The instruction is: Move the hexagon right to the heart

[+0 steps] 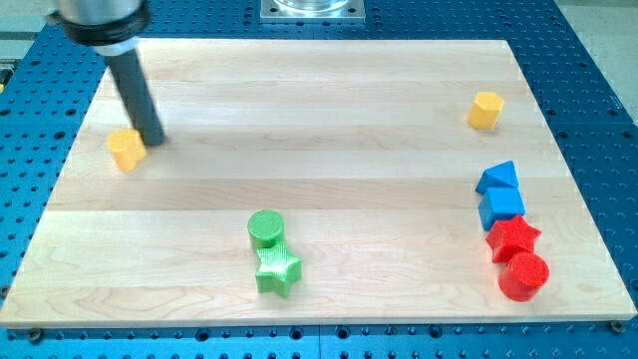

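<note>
A robot rod rests against a yellow heart on a wooden board (299,110), with the yellow hexagon far across the board.

From largest to smallest: the pale board fills the view. The dark rod slants down from the view's top left, and its tip (153,139) touches the right side of the yellow heart (126,149) near the left edge. There is no pincer on this arm, so nothing is grasped or released. The yellow hexagon (485,110) sits well apart, near the top right. To do the step well, the tip should probably circle to the hexagon's right side and push it steadily leftward, stopping just right of the heart, passing above the green cylinder (266,228) and green star (277,269).
</note>
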You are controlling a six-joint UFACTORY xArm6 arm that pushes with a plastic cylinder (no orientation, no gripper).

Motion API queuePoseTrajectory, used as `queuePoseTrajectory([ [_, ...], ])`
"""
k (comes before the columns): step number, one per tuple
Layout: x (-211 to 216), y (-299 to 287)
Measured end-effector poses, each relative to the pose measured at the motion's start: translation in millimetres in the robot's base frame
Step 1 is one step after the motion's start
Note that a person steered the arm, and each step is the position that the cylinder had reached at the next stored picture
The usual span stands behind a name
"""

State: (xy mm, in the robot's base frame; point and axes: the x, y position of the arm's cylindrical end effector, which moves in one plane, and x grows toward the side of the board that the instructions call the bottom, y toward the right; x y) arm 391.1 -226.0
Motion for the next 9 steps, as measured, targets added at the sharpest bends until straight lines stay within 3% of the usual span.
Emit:
queuePoseTrajectory([
  [1, -25.1, 100.4],
  [2, -71.2, 257.9],
  [3, -90.7, 431.1],
  [4, -79.4, 529.1],
  [5, -41.0, 448.9],
  [6, -22.1, 279.3],
  [7, -46.2, 337.6],
  [8, -13.6, 407.8],
  [9, 35.2, 324.3],
])
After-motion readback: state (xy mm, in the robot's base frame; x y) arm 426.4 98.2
